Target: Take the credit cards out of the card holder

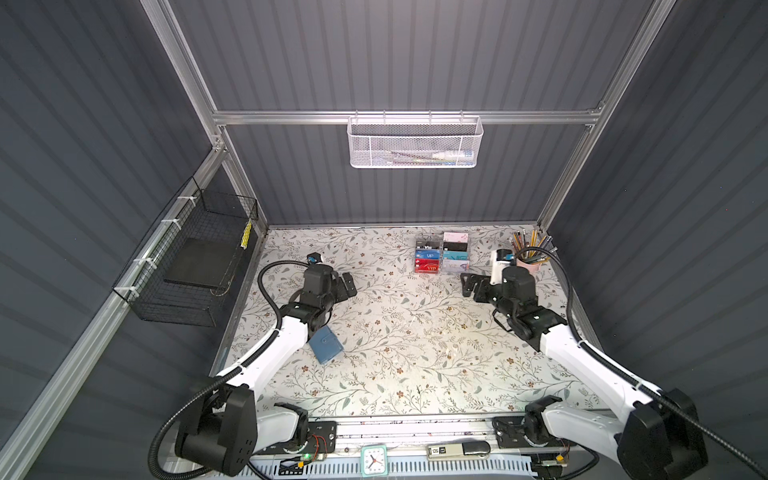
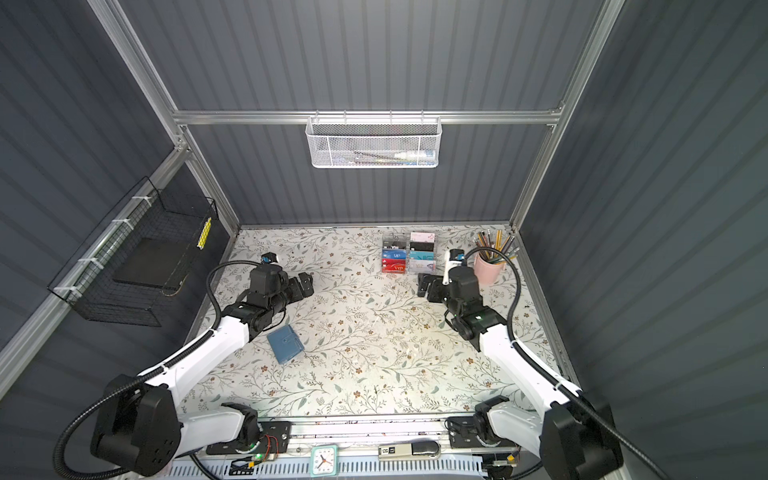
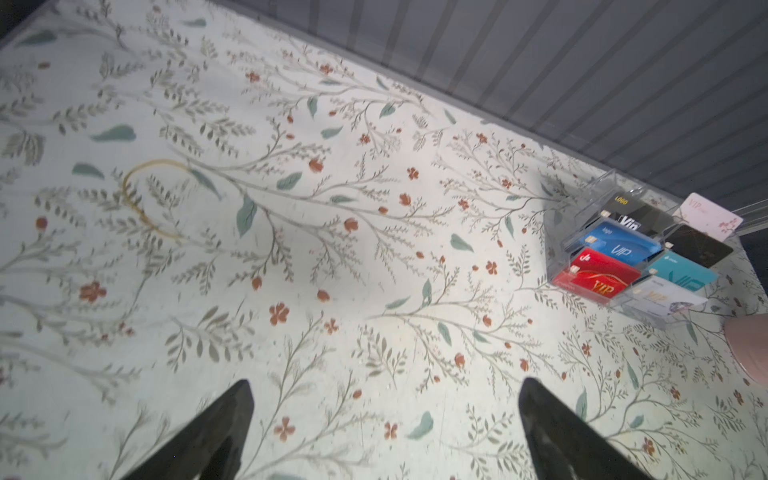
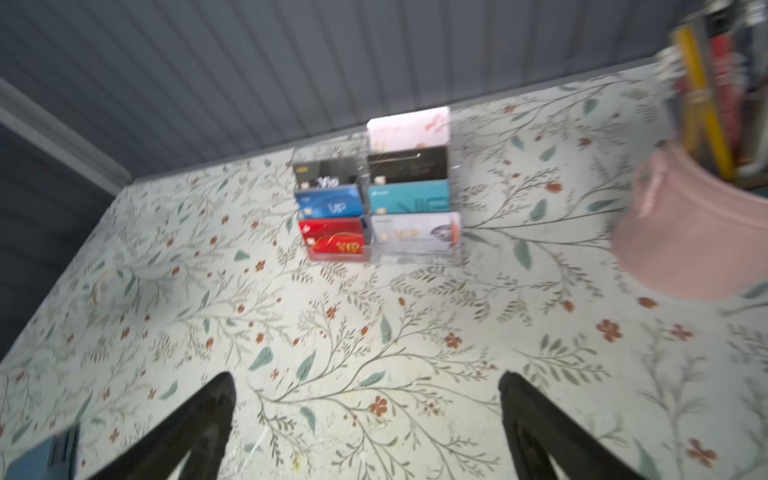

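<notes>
The card holder (image 1: 326, 345) (image 2: 285, 344), a slate-blue folding wallet, lies shut on the floral tabletop, right beside my left forearm. A blurred corner of it (image 4: 41, 457) shows in the right wrist view. The credit cards are in the rack at the back. My left gripper (image 1: 347, 286) (image 2: 305, 284) (image 3: 384, 386) hovers open and empty, beyond the holder toward the back of the table. Over on the right side, my right gripper (image 1: 469, 284) (image 2: 424, 284) (image 4: 365, 380) is open and empty too, just in front of the card rack.
A clear acrylic rack (image 1: 442, 253) (image 3: 623, 253) (image 4: 374, 199) with several coloured cards stands at the back right. A pink cup of pencils (image 1: 530, 257) (image 4: 698, 232) is next to it. A black wire basket (image 1: 187, 266) hangs on the left wall, a white mesh basket (image 1: 415, 141) on the back rail.
</notes>
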Motion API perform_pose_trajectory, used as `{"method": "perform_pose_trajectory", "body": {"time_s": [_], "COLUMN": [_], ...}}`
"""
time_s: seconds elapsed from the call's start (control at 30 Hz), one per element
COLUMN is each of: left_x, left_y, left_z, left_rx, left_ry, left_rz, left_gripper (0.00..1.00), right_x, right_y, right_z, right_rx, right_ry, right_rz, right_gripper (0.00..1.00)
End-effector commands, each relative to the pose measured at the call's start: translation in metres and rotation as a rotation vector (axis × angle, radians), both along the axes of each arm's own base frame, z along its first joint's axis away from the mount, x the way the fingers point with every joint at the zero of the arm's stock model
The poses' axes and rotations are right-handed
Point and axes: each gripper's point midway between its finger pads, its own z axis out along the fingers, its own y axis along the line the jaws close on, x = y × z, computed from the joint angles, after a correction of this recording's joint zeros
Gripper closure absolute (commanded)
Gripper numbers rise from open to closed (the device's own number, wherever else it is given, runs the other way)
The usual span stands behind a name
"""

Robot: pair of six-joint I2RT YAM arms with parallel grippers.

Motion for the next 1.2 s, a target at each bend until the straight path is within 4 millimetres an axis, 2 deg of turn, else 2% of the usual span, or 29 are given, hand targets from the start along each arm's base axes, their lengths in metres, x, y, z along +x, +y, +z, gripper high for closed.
{"method": "perform_pose_trajectory", "body": {"time_s": [0.0, 0.07, 0.13, 0.2, 0.37, 0.5, 0.7, 0.87, 1.0, 1.17], "left_x": [-0.04, -0.063, -0.079, -0.095, -0.109, -0.115, -0.119, -0.123, -0.118, -0.101], "left_y": [0.018, 0.032, 0.03, 0.037, 0.045, 0.044, 0.04, 0.043, 0.038, 0.015], "left_z": [-0.024, -0.038, -0.051, -0.064, -0.071, -0.081, -0.105, -0.11, -0.12, -0.126], "left_rx": [-0.05, -0.063, -0.088, -0.102, -0.116, -0.105, -0.121, -0.118, -0.14, -0.186], "left_ry": [0.149, 0.254, 0.322, 0.367, 0.359, 0.393, 0.462, 0.453, 0.455, 0.441], "left_rz": [0.12, 0.224, 0.22, 0.276, 0.317, 0.295, 0.267, 0.27, 0.242, 0.123], "left_gripper": [0.0, 0.0, 0.0, 0.0, 0.0, 0.0, 0.0, 0.0, 0.0, 0.0], "right_x": [-0.002, -0.004, -0.005, -0.008, -0.025, -0.04, -0.044, -0.044, -0.038, -0.028], "right_y": [0.017, 0.035, 0.056, 0.074, 0.115, 0.129, 0.132, 0.127, 0.115, 0.096], "right_z": [-0.016, -0.018, -0.014, -0.013, -0.012, -0.023, -0.031, -0.038, -0.038, -0.034], "right_rx": [-0.067, -0.098, -0.122, -0.137, -0.133, -0.179, -0.164, -0.172, -0.212, -0.249], "right_ry": [0.063, 0.084, 0.079, 0.095, 0.133, 0.137, 0.128, 0.136, 0.121, 0.096], "right_rz": [0.078, 0.125, 0.177, 0.222, 0.347, 0.389, 0.39, 0.365, 0.298, 0.176], "right_gripper": [0.01, 0.01, 0.01, 0.01, 0.01, 0.01, 0.01, 0.01, 0.01, 0.01]}}
